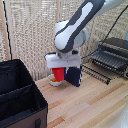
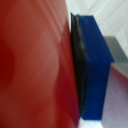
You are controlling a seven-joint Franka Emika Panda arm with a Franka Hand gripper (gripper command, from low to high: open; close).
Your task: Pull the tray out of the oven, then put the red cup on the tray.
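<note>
At the exterior view's left, a black fabric bin [image 1: 20, 97] is sitting on the wooden desk [image 1: 85, 102]. Near the middle, the end effector [image 1: 60, 70] is clamping the red cup [image 1: 59, 74] just above a small white bowl [image 1: 55, 81], with a navy-blue gripper finger just beside it. Toward the right, the tray [image 1: 109, 60] is sticking out of the oven [image 1: 116, 50]. Up close, the wrist view is showing red cup wall [image 2: 35, 65] filling most of the frame, against the blue gripper finger.
</note>
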